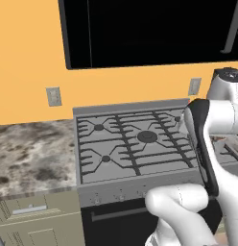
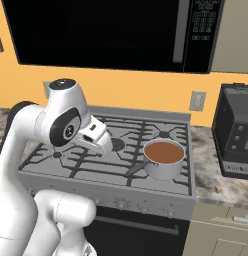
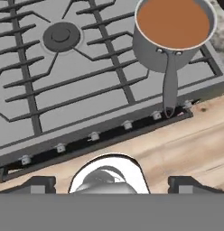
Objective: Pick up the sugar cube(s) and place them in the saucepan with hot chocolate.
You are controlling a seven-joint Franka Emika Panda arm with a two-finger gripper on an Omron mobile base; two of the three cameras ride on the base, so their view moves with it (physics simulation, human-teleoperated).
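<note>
The gas stove [image 2: 111,155] is seen under the raised arm; the step in hand is judged to be the search for a sugar cube, none yet held. The saucepan with hot chocolate [image 2: 164,159] is set on the stove's right front burner, brown liquid filling it. The gripper [image 3: 112,182] is spread open, empty. A small brown speck [image 2: 218,189], possibly a cube, is noted on the right counter [image 2: 221,195]; a reach there would be called for.

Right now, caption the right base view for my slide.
Pot of hot chocolate on the stove, white arm alongside.
</note>
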